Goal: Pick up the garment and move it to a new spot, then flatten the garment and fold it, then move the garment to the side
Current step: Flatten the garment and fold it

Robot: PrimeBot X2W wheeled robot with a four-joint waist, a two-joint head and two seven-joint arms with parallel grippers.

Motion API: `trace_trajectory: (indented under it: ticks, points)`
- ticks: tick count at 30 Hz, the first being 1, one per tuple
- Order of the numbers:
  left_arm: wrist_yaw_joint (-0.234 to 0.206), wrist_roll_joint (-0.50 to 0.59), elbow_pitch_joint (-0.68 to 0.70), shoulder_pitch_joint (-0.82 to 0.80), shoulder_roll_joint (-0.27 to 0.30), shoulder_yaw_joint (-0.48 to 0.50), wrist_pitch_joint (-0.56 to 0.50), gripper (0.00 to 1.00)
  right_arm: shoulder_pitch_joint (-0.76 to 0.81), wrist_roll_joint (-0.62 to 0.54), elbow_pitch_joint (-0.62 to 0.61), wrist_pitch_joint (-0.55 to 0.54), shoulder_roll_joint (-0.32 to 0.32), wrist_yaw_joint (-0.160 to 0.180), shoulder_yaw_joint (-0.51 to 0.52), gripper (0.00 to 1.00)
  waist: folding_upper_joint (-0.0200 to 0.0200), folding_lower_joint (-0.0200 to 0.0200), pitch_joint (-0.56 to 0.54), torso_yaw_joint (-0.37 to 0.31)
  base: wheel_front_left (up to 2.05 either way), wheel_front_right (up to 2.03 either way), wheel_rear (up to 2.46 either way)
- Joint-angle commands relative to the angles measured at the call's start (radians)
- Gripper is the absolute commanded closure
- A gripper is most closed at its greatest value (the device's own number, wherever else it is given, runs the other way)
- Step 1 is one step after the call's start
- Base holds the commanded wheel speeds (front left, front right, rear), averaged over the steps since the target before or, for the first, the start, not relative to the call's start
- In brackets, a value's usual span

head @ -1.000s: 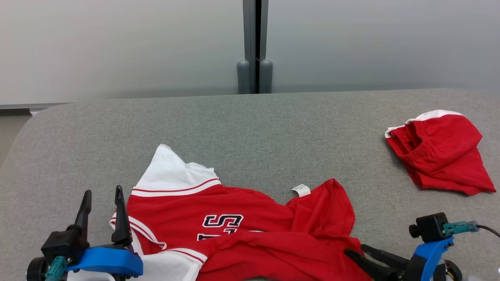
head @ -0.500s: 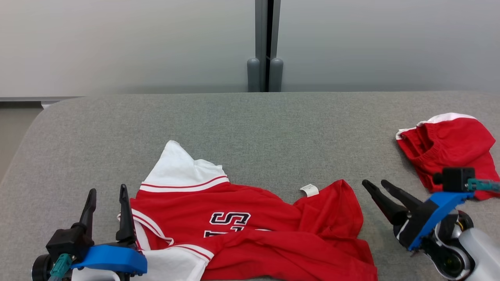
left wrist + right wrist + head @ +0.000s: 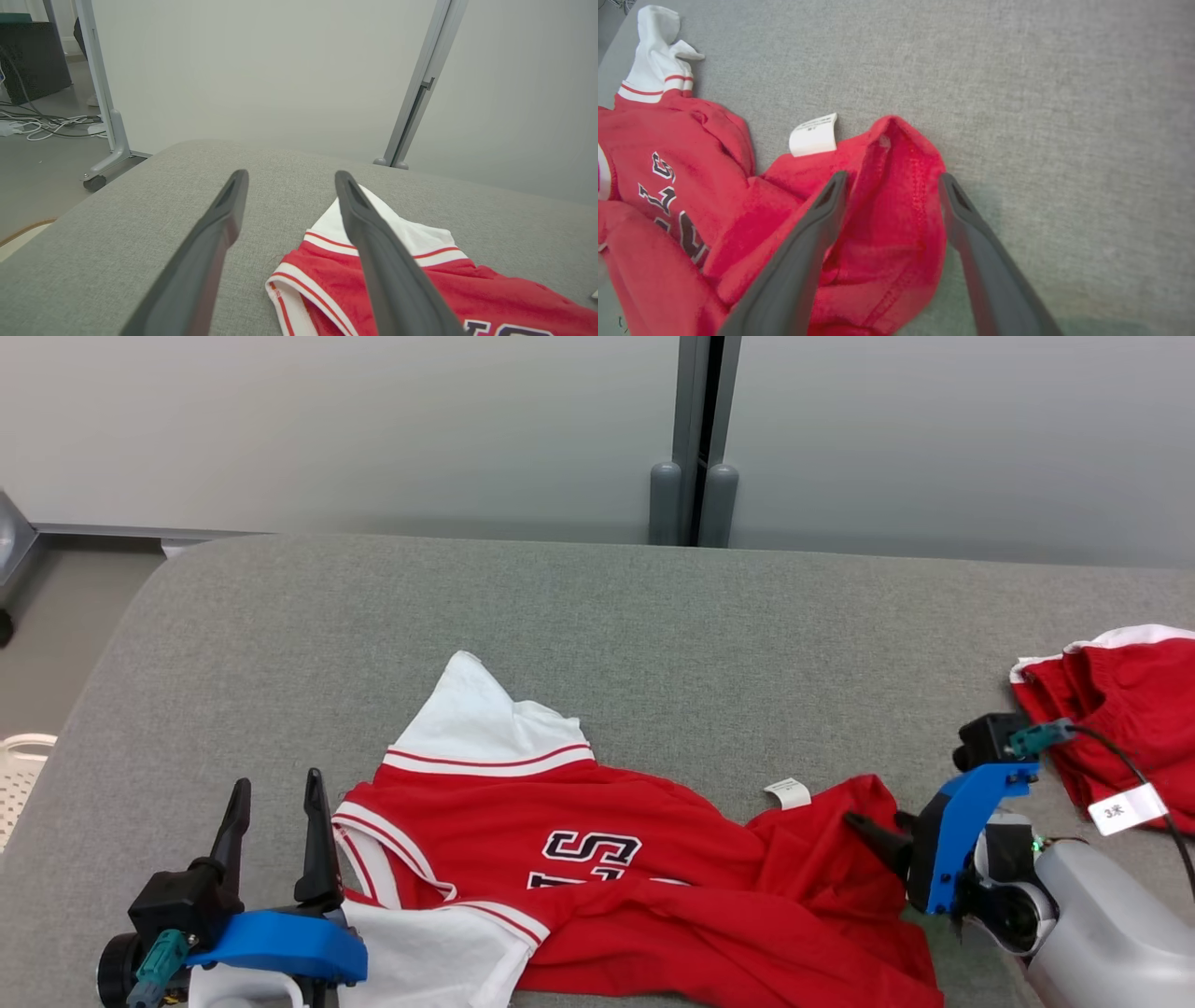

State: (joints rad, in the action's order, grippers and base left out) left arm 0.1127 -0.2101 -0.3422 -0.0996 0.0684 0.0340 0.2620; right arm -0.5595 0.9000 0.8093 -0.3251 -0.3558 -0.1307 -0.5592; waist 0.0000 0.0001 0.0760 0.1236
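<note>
Red-and-white garment [image 3: 635, 887] crumpled at near edge of grey table [image 3: 597, 616]. Left gripper [image 3: 277, 782] spread wide, empty, over table's near-left. Right gripper [image 3: 893, 176] wide astride the hem, possibly touching.

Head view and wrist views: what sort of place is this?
Probably an indoor lab or test room: a grey fabric-covered table, plain partition panels behind it, and loose cables on the floor.

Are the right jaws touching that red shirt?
Cannot tell. Right wrist view: the right gripper, jaws open, straddles a fold of the red shirt; neither contact nor gap is plain.
</note>
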Motion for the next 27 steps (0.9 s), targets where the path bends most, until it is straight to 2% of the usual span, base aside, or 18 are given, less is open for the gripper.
trace_trajectory:
  ticks: [1, 5, 6, 7, 9, 12, 19, 27]
  points:
    - [0.002, 0.002, -0.003, -0.011, -0.001, 0.004, 0.004, 0.00, -0.013, -0.006, 0.021, -0.021, 0.003, 0.000, -0.011, 0.00, 0.0000, -0.0001, 0.000, 0.004, 0.00, 0.00, 0.00]
    - [0.003, 0.005, -0.003, -0.011, -0.003, 0.005, 0.004, 0.00, -0.019, -0.004, 0.046, -0.042, 0.010, 0.000, -0.035, 0.00, 0.0000, -0.0001, 0.004, 0.009, 0.00, 0.00, 0.00]
    - [0.003, 0.006, -0.002, -0.012, -0.004, 0.005, 0.004, 0.00, -0.019, -0.002, 0.049, -0.039, 0.011, 0.000, -0.039, 0.16, 0.0000, -0.0001, 0.005, 0.009, 0.00, 0.00, 0.00]
    - [0.003, 0.006, -0.003, -0.013, -0.004, 0.006, 0.004, 0.00, -0.020, -0.001, 0.053, -0.037, 0.011, 0.000, -0.043, 0.36, 0.0000, -0.0001, 0.006, 0.009, 0.00, 0.00, 0.00]
    - [0.004, 0.007, -0.003, -0.014, -0.006, 0.007, 0.004, 0.00, -0.023, -0.001, 0.058, -0.030, 0.011, 0.000, -0.052, 1.00, 0.0000, -0.0001, 0.009, 0.009, 0.00, 0.00, 0.00]
    - [0.004, 0.010, -0.002, -0.016, -0.007, 0.007, 0.004, 0.00, -0.025, 0.008, 0.055, -0.016, 0.012, 0.000, -0.059, 1.00, 0.0000, -0.0001, 0.012, 0.009, 0.00, 0.00, 0.00]
    - [0.008, 0.011, -0.002, -0.028, -0.009, -0.001, 0.004, 0.00, -0.066, 0.037, 0.016, 0.113, -0.007, 0.000, -0.053, 1.00, 0.0000, -0.0001, 0.032, 0.016, 0.00, 0.00, 0.00]
    - [0.011, 0.018, 0.008, -0.067, -0.013, -0.032, 0.004, 0.00, -0.216, 0.017, 0.049, 0.196, -0.062, 0.000, -0.047, 1.00, 0.0000, -0.0001, 0.106, 0.052, 0.00, 0.00, 0.00]
